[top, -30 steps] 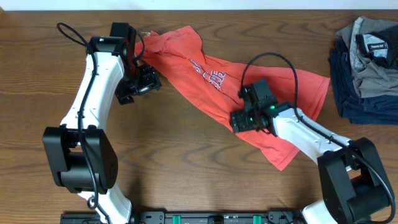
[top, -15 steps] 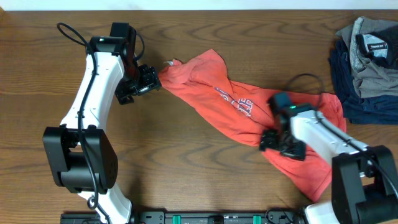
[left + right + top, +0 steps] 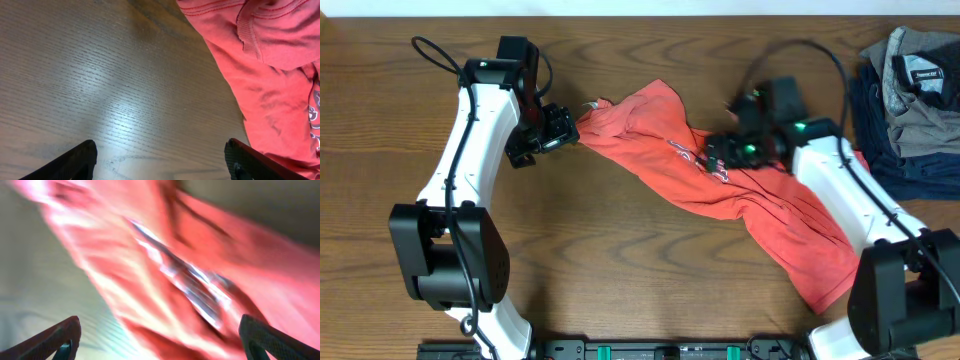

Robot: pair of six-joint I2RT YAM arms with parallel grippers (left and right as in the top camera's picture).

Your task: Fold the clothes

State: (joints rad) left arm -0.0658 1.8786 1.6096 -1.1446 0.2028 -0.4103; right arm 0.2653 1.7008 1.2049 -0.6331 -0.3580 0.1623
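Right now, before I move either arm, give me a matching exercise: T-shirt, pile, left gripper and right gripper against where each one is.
1. T-shirt
2. pile
3. left gripper
4. right gripper

a. over the chest print
b. at the far right of the table
c. over bare table beside the T-shirt
d. crumpled diagonally across the middle

Pairs: 1-d, 2-b, 3-c, 4-a.

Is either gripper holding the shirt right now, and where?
Nothing is held. The left gripper is open over bare table beside the red T-shirt; the right gripper is open above it.
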